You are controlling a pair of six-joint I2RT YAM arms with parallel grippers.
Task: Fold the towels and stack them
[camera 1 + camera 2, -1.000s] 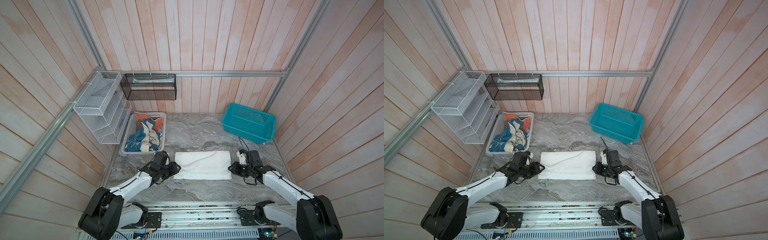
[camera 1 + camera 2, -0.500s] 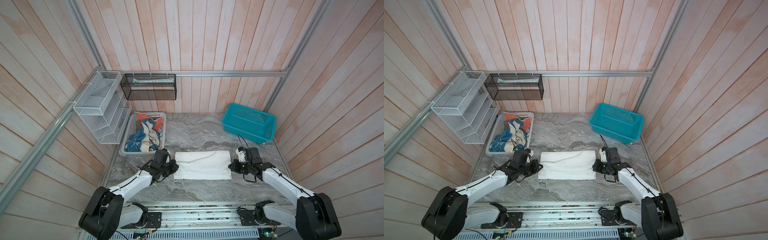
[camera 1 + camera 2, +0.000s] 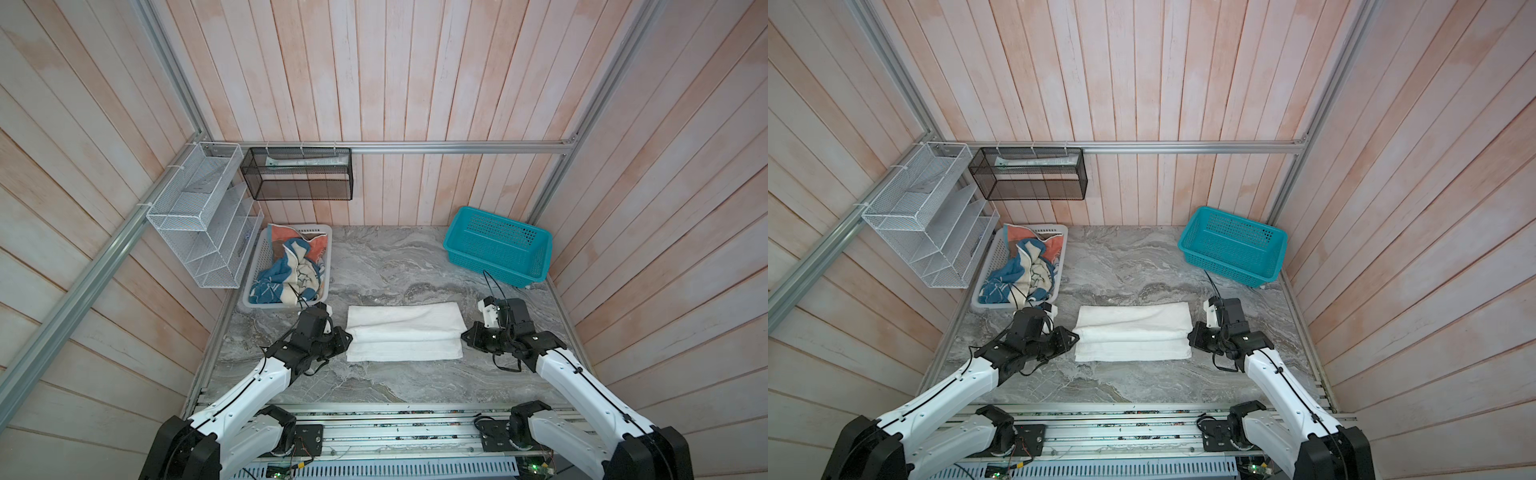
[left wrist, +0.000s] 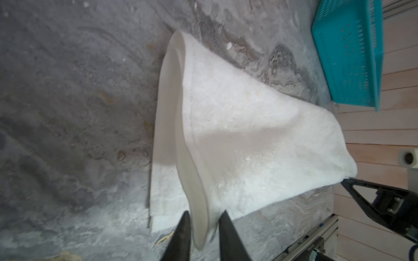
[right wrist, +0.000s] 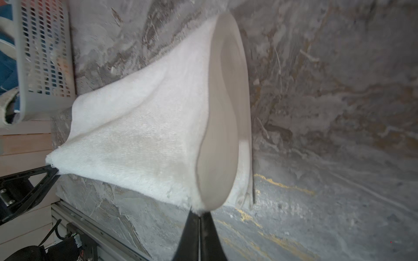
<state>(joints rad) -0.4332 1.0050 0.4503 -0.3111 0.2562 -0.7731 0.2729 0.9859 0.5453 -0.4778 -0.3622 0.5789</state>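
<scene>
The grey marble counter [image 3: 395,257] is closed in by wooden walls at the back and sides and by a metal rail at the near edge. At its middle the white towel [image 3: 405,328] is spread lengthwise. One long edge is raised over its middle, the lifted layer curves down to the stone along the far side, and a flat strip shows on the near side. A white basket [image 3: 329,270] at the back left is filled with crumpled coloured towels [image 3: 286,266], and a teal basket [image 3: 490,268] is set at the back right. The left hand [image 3: 348,338] is closed on the left end of the raised edge, with the hem caught between its fingers. The right hand [image 3: 464,336] is clamped tight on the right end.

The step is judged to be a fold in half, with the raised edge brought onto the near edge. It is best done with both ends carried level and at one pace, so that the cloth is kept taut and no twist is left. The corners should be matched before release.

A bare strip of counter is left between the towel and the rail, so little overshoot is allowed there. Wider room is left behind the towel. The white basket's near corner lies close to the left hand.
</scene>
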